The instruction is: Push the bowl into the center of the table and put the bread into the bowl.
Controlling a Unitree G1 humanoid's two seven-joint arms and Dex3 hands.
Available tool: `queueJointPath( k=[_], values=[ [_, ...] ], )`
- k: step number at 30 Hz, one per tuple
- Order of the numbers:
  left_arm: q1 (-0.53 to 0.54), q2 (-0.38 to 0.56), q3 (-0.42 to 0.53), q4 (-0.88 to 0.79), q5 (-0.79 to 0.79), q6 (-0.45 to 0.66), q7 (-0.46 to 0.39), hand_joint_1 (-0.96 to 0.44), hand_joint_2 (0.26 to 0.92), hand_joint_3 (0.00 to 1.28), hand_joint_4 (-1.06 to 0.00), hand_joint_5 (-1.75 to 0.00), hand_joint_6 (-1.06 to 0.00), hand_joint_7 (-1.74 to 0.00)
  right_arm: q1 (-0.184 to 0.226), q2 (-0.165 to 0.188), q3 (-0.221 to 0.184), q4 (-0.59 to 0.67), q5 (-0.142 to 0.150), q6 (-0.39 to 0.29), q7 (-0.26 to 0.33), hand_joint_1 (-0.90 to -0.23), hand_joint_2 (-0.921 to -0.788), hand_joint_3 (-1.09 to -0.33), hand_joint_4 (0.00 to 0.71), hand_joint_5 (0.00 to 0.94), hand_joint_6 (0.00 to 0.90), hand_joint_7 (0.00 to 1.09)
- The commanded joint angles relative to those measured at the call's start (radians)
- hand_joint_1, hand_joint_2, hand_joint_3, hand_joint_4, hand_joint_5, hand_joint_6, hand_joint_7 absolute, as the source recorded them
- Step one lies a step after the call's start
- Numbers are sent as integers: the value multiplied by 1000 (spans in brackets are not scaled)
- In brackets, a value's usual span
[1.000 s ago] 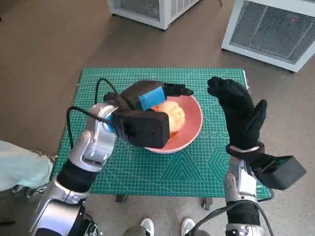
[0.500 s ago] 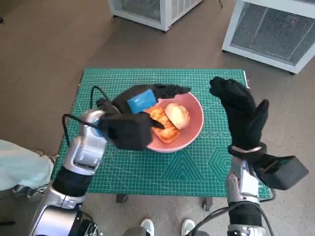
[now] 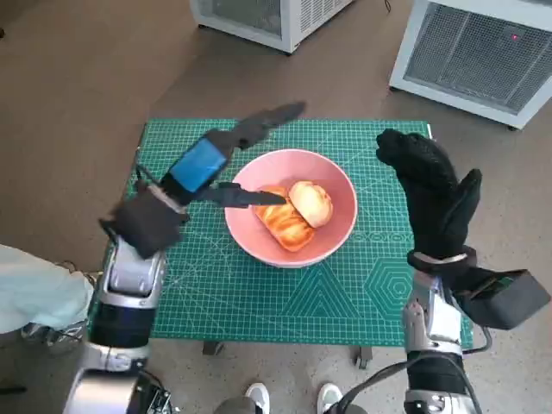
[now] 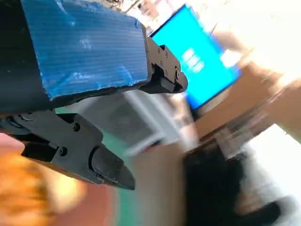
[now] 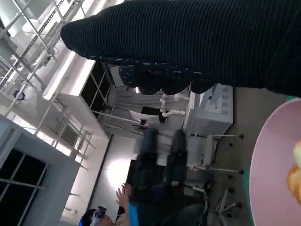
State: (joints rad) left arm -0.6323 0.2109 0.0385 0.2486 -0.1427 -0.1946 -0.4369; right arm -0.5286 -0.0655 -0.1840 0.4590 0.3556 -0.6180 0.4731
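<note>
A pink bowl [image 3: 338, 226] sits near the middle of the green cutting mat [image 3: 259, 297] in the head view. Two pieces of bread lie in it: a round pale bun [image 3: 311, 203] and a browner flaky piece [image 3: 282, 223]. My left hand [image 3: 216, 159], blue tape on its back, hovers over the bowl's left rim with its fingers stretched apart and nothing in them. My right hand [image 3: 431, 194] in the black glove stands raised to the right of the bowl, fingers spread, holding nothing. The bowl's rim [image 5: 270, 165] shows in the right wrist view.
The mat covers the small table. Two white appliances [image 3: 479, 52] stand on the floor behind the table. A person's shoes [image 3: 259, 397] show at the front edge. A person's raised hand [image 5: 123, 197] appears far off in the right wrist view.
My left hand has let go of the bread, lifted out of the bowl and drawn back to the left, its fingers spreading. Both breads now lie uncovered. The right hand barely moved.
</note>
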Motion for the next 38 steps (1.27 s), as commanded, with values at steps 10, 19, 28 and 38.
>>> queueJointPath(
  k=[10, 19, 28, 38],
  values=[
    [62, -110, 72, -9, -110, -96, 61, -600, 921, 145, -224, -15, -287, -2, -38, -41, 6, -38, -58, 37, -53, -730, -921, -748, 248, 0, 71, 530],
    [88, -116, 64, -13, -117, -163, 43, -650, 921, 193, -207, -3, -239, 0, -48, -62, 10, -61, -81, 36, -79, -742, -921, -725, 244, 0, 130, 490],
    [111, -118, 55, -22, -77, -234, 65, -663, 921, 196, -188, 0, -227, 0, -52, -65, 16, -79, -120, 33, -119, -755, -921, -706, 243, 0, 152, 480],
    [122, -118, 53, -12, -40, -304, 100, -706, 921, 231, -178, -1, -242, -10, -48, -65, 18, -86, -140, 36, -142, -753, -921, -708, 243, 0, 158, 468]
  ],
)
